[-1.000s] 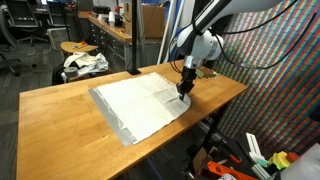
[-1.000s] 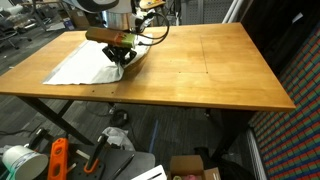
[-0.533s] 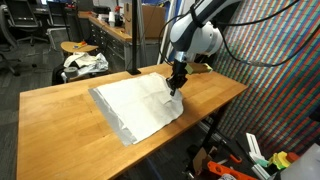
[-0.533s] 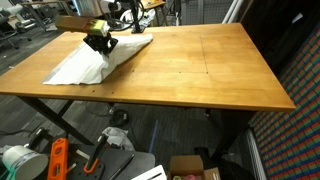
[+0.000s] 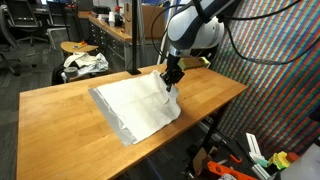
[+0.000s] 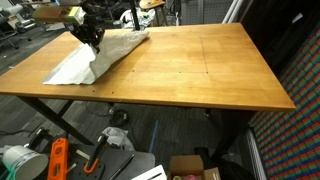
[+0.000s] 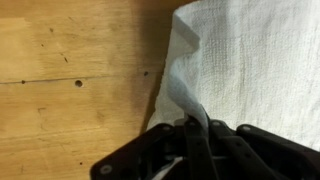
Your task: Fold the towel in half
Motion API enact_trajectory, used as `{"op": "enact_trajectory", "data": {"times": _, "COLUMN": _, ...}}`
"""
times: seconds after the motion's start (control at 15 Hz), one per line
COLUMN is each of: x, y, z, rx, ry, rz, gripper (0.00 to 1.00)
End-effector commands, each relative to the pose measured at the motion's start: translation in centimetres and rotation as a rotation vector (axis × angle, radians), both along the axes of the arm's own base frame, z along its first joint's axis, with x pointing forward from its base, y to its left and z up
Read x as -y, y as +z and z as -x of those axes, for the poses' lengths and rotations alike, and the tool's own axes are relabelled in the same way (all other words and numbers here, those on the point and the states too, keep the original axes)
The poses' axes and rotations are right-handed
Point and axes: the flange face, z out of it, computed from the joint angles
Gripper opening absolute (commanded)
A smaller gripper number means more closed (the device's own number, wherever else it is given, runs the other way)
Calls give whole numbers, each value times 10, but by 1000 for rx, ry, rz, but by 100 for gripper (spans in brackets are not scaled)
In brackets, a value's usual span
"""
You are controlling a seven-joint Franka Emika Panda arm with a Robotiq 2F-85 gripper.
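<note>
— Wooden desk (image 5: pixel 60 120) in a workshop, with a colourful patterned wall (image 5: pixel 275 70) behind your arm; where is your towel?

— Your white towel (image 5: pixel 135 105) lies spread on the desk, most of it flat; one corner is lifted off the wood, pinched in your pincer (image 5: pixel 172 78).

— How does it look in the exterior view across from that?

— There the towel (image 6: pixel 90 62) sits toward one end of the desk (image 6: pixel 200 70); the lifted edge drapes down from your pincer (image 6: pixel 93 38) to the flat part.

— What does your wrist view give you?

— Your pincer (image 7: pixel 195 140) is closed on a narrow fold of towel (image 7: pixel 250 50); the cloth runs as a crease into the jaws; bare wood of the desk (image 7: pixel 70 70) shows just beside the towel's edge, with a few dark specks in the grain.
</note>
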Motion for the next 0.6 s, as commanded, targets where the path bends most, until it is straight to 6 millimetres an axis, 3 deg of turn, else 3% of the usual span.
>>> {"op": "enact_trajectory", "data": {"times": 0.0, "x": -27, "y": 3, "z": 21, "rx": 36, "ry": 30, "rz": 60, "gripper": 3}}
{"op": "enact_trajectory", "data": {"times": 0.53, "x": -98, "y": -23, "z": 61, "rx": 133, "ry": 93, "rz": 91, "gripper": 3}}
